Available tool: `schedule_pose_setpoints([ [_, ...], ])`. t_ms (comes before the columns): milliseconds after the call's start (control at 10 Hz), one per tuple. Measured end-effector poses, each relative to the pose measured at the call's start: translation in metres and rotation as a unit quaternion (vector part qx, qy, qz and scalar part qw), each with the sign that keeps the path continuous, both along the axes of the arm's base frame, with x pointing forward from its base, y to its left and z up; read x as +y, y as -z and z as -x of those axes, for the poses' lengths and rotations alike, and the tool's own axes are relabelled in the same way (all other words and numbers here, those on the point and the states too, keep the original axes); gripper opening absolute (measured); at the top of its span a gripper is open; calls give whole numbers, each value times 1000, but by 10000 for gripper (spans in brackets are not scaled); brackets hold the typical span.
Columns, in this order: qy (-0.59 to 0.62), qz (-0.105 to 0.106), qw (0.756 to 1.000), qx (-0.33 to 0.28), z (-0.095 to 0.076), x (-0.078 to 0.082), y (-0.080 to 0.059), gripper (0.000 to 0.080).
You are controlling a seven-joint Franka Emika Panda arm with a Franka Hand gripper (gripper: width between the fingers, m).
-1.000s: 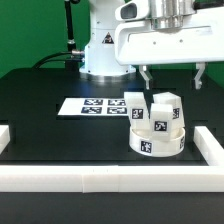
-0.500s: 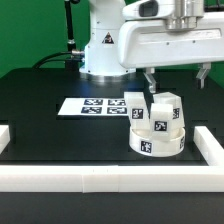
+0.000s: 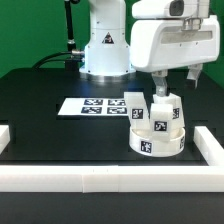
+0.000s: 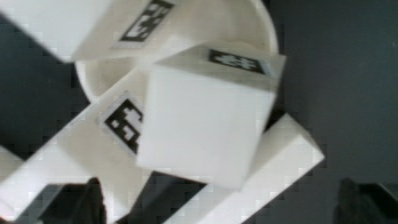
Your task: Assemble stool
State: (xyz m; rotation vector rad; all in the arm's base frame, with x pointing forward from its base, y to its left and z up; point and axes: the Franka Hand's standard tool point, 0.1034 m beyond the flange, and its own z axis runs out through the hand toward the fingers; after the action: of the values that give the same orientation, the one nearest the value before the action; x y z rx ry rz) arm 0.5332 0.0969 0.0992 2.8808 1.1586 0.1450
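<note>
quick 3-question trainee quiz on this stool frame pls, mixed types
1. True or false: the three legs stand on the round seat.
2. The gripper is: A) shut on a leg B) open, holding nothing C) out of view.
3. In the exterior view, which side of the seat is the marker board on?

Key: 1 true; 2 B; 3 the exterior view's left.

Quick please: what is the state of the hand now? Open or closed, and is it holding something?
Hand: open, holding nothing, above the legs standing on the seat.
</note>
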Motion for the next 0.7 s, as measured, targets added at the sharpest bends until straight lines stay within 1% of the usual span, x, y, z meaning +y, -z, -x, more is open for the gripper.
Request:
schedule_pose_setpoints([
  [200,-114,24,993,2,1,-4,2,649],
  [300,-187,39,982,3,1,-5,2,649],
  [500,-325,70,943,7,1,0,3,649],
  [600,-364,80,928,11,2,2,3,649],
  [700,-391,85,916,8,1,1,2,649],
])
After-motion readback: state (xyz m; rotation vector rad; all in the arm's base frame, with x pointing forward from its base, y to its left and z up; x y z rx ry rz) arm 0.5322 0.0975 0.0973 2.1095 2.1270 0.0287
